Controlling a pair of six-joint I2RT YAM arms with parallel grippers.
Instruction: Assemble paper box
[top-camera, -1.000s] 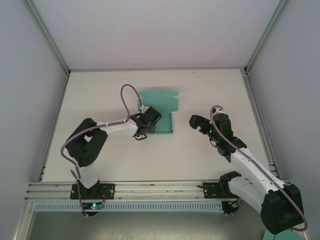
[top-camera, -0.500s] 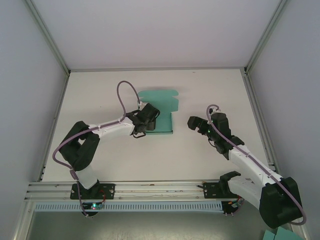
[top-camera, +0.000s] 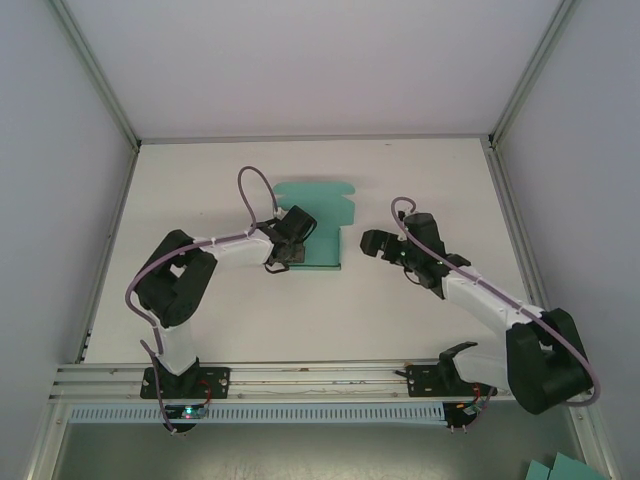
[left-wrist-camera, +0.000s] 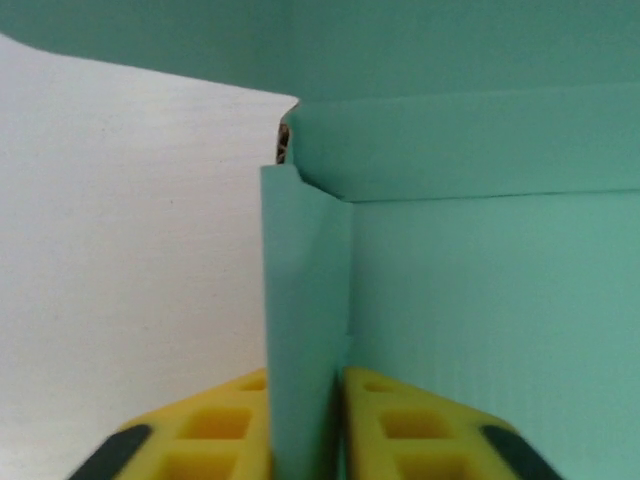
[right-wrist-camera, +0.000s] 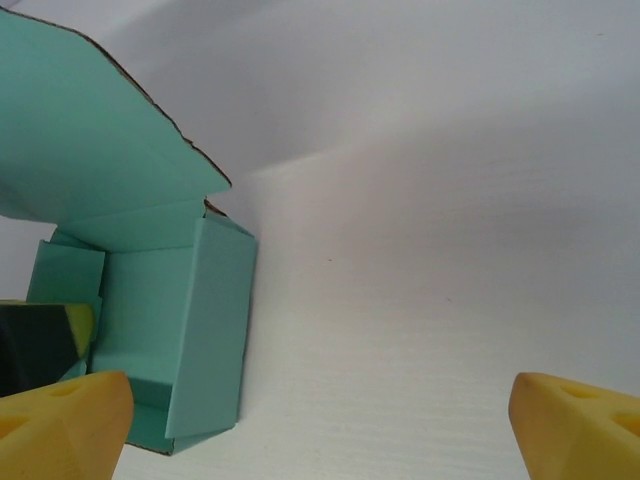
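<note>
Tearing or buckling looked the likeliest fault — the left hand was clamped on one thin upright wall of the paper box, which rested half-folded on the bench, while the right hand, spread wide just right of the box, braced nothing.

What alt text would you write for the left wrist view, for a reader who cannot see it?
The left gripper pinches an upright teal-green wall of the paper box between its yellow fingers, seen close up. The box's inside and a folded panel lie to the right; the white table lies to the left.
</note>
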